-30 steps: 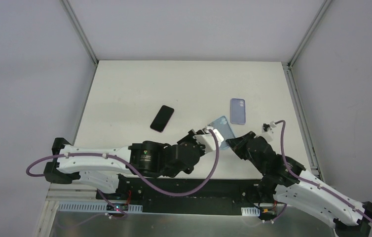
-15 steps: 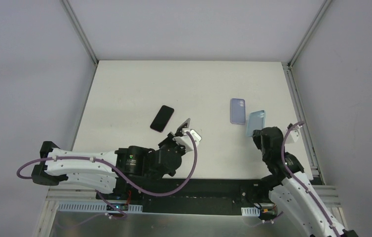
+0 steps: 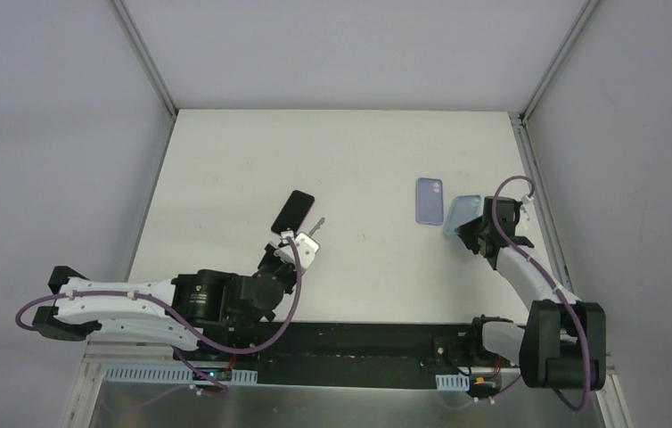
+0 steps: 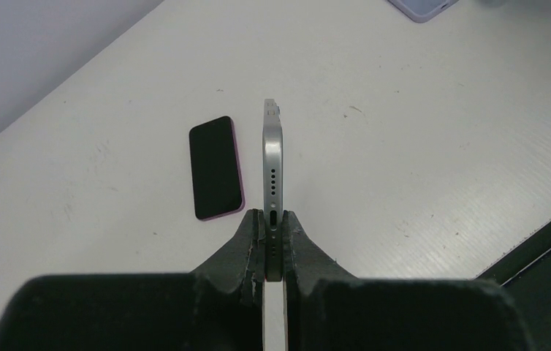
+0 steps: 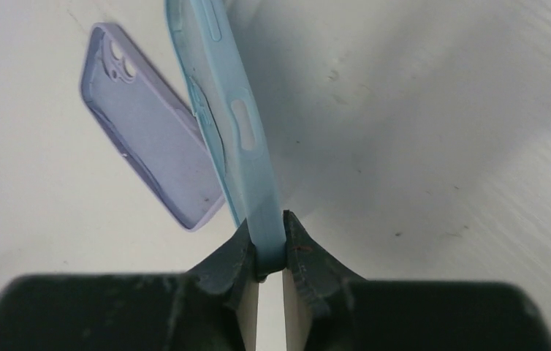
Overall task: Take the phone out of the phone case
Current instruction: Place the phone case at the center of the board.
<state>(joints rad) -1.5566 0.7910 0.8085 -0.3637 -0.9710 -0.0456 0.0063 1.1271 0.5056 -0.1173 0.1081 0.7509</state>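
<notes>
Both pieces aloft.
My left fingers (image 4: 248, 240) clench the slim silver phone (image 4: 272, 157), right fingers (image 5: 237, 252) the pale-blue silicone case (image 5: 221, 95); edge grips may slip.

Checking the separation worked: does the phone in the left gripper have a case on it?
No, the phone in the left gripper shows a bare silver edge with its port uncovered.
</notes>
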